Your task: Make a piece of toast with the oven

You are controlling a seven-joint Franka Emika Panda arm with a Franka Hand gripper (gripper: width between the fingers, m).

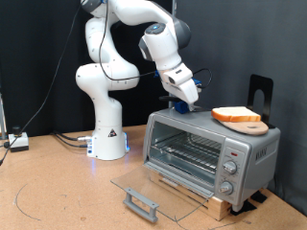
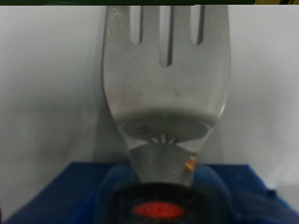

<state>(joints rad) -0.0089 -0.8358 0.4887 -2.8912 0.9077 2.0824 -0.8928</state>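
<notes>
Oven [image 1: 206, 149] door is seen dropped open, toast [image 1: 235, 116] left on board [image 1: 251, 126] atop it, at gripper's [image 1: 188, 103] 3 o'clock; spatula [image 2: 166, 84] is at the open jaws.

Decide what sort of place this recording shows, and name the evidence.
Probably a robotics lab bench staged as a kitchen: a robot arm stands on the table beside the oven, with cables against a black backdrop.

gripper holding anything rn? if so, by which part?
No: the gripper is open at a slotted metal spatula, at its black handle end, blade pointing away. The gripper hovers above the oven, beside the toast.
</notes>
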